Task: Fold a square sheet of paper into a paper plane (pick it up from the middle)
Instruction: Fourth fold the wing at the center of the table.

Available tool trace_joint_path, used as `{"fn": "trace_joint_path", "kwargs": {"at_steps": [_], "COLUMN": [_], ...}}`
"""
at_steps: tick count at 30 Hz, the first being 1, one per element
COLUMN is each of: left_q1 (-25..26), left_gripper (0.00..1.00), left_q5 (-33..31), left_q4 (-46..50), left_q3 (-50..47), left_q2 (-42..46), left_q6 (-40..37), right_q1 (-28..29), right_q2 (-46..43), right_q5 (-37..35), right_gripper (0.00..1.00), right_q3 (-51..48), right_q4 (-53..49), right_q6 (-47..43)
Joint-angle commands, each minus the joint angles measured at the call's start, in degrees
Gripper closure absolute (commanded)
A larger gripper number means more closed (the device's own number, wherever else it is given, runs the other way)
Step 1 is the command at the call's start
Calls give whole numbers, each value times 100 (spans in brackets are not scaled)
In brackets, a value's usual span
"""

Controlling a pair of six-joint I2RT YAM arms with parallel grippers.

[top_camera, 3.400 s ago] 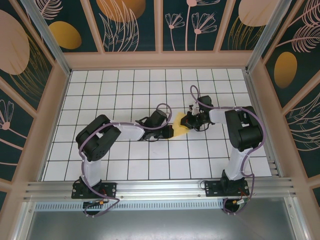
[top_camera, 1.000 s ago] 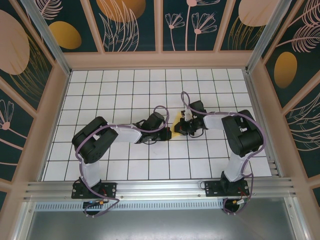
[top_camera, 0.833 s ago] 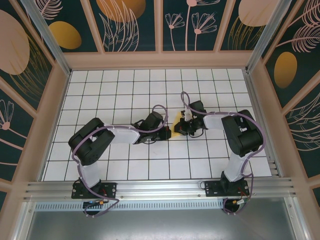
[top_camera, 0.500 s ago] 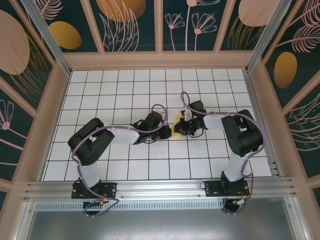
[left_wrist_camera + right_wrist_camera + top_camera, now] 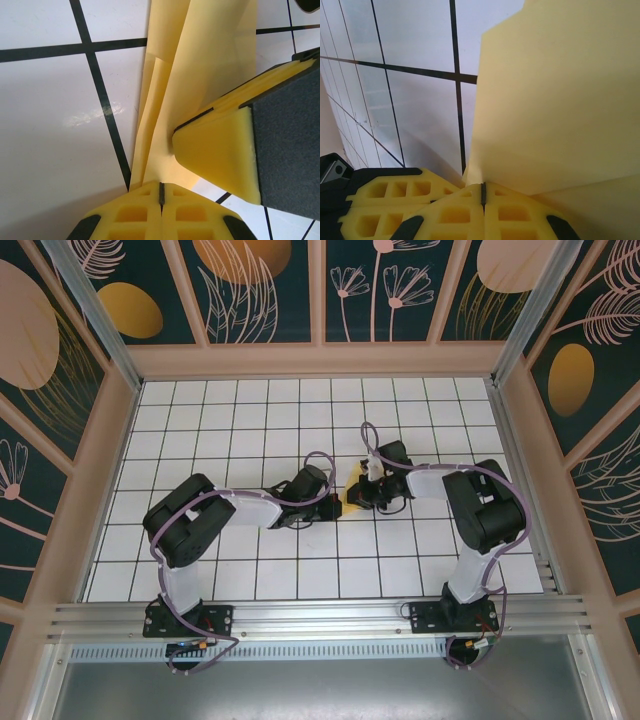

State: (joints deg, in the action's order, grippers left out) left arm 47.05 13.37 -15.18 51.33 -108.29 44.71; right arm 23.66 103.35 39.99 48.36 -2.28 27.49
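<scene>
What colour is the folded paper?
Pale yellow. The folded paper shows best in the left wrist view.

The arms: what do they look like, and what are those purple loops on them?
The left arm and right arm have white tube-like links between bulky black joints, each on a black base. The purple loops are cables running along the outside. The left gripper and right gripper have bright yellow fingers moulded with square pockets, on black bodies.
</scene>
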Motion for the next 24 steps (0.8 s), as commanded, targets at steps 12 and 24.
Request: {"fn": "trace_joint_path", "kwargs": {"at_steps": [12, 24], "left_q1": [13, 15], "left_gripper": [100, 100], "left_q5": [11, 26], "left_q4": [715, 640], "left_q3": [-309, -664], "left_q2": [-200, -153], "left_q6": [369, 534], "right_q1": [-602, -1255], "right_q2": [420, 601], "right_q5": [-782, -1436], "right_gripper": [100, 100], "right_q3": [165, 513], "right_q4": [162, 228], "right_q6": [218, 388]}}
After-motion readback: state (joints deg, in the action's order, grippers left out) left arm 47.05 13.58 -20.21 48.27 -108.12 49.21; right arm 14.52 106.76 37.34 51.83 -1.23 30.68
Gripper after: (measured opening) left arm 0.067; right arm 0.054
